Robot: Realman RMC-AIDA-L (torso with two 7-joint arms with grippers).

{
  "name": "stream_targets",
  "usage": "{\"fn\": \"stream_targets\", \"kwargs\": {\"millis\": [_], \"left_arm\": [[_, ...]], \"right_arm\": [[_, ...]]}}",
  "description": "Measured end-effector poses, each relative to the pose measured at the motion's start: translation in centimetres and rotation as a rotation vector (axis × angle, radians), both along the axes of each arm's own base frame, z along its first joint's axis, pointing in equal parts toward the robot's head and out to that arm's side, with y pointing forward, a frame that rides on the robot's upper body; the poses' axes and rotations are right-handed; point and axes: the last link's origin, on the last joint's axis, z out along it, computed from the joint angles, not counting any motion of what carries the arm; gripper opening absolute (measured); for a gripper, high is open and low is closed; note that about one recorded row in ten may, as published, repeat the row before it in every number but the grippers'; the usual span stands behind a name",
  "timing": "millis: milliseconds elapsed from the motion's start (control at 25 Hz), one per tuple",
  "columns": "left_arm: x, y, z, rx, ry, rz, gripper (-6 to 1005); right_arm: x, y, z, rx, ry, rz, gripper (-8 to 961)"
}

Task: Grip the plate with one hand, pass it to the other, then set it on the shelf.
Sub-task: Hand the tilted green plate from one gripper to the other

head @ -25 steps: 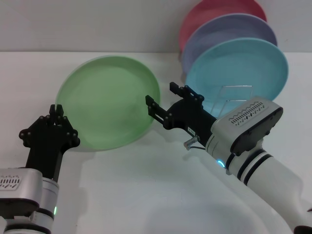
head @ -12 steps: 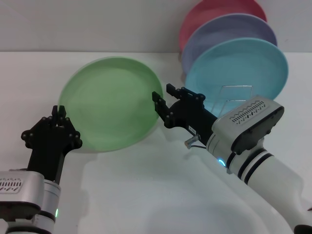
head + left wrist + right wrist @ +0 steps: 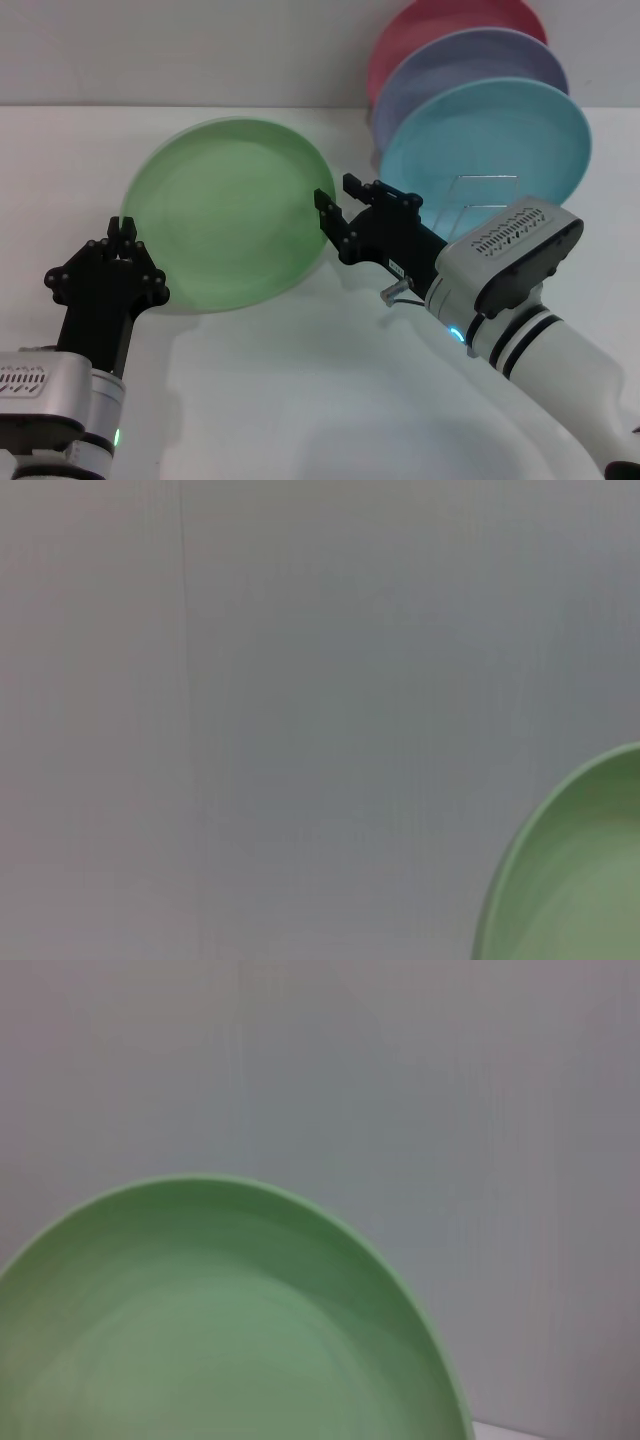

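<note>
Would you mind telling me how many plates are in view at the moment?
4. The light green plate is held up between the two grippers at centre-left; the turquoise plate, lavender plate and pink plate stand stacked front to back at the right. Others may be hidden behind.

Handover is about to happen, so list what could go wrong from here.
1. The green plate hangs tilted, pinched only at its left edge by the left pincer; it could slip.
2. The right pincer straddles the rim, open; early release drops it.
3. The rack and turquoise plate stand close behind.
</note>
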Motion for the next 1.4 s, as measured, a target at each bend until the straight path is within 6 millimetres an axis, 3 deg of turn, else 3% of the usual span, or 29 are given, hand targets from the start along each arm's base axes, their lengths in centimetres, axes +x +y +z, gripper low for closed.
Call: {"fn": "stream_targets", "kwargs": {"millis": [480, 680, 880, 1400], "left_arm": [[0.02, 0.16, -0.06, -0.005, 0.005, -0.003, 98], [0.02, 0.2, -0.07, -0.006, 0.005, -0.002, 99], [-0.06, 0.2, -0.08, -0.007, 0.008, -0.001, 101], [-0.01, 0.23, -0.1, -0.009, 0.009, -0.004, 104]], "right_arm": [[-0.04, -0.05, -0.16, -0.008, -0.003, -0.003, 284], [-0.17, -0.05, -0.16, -0.007, 0.0, 0.002, 289], [-0.23, 0.0, -0.14, -0.004, 0.003, 0.0, 210], [-0.26, 0.14, -0.1, -0.002, 0.002, -0.001, 180]]}}
